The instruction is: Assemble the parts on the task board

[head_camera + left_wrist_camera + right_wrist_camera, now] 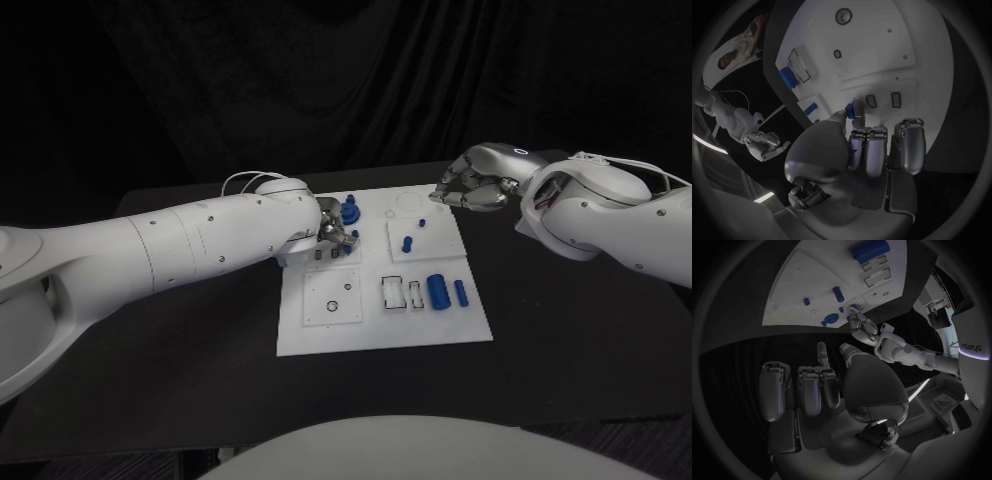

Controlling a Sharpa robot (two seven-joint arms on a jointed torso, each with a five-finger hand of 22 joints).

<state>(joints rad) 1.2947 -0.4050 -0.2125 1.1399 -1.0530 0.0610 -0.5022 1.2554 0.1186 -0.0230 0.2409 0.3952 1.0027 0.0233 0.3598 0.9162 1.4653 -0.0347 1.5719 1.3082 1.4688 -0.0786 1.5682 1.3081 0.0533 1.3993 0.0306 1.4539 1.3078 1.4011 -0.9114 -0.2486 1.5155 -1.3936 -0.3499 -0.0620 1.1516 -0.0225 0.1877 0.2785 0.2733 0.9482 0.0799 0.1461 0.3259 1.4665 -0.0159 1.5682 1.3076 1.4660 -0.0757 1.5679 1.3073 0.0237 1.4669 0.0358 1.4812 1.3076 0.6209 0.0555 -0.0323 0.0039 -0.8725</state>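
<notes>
The white task board (378, 325) lies mid-table. My left hand (335, 228) hovers low over its far left part, and thumb and fingers pinch a small blue peg (857, 108) just above the board (898, 55). A round blue part (351, 211) stands just beyond that hand. Two small blue pegs (407, 243) stand near the board's middle. A thick blue cylinder (438, 291) and a thinner one (462, 292) lie beside empty slots on the right. My right hand (476, 190) hangs off the board's far right corner, fingers curled in with nothing in them.
A square white plate with round holes (333, 297) sits on the board's near left. A wide rectangular slot (392, 292) and a narrow one, both empty, lie beside the blue cylinders. Bare black table (577, 330) surrounds the board, with a dark curtain behind.
</notes>
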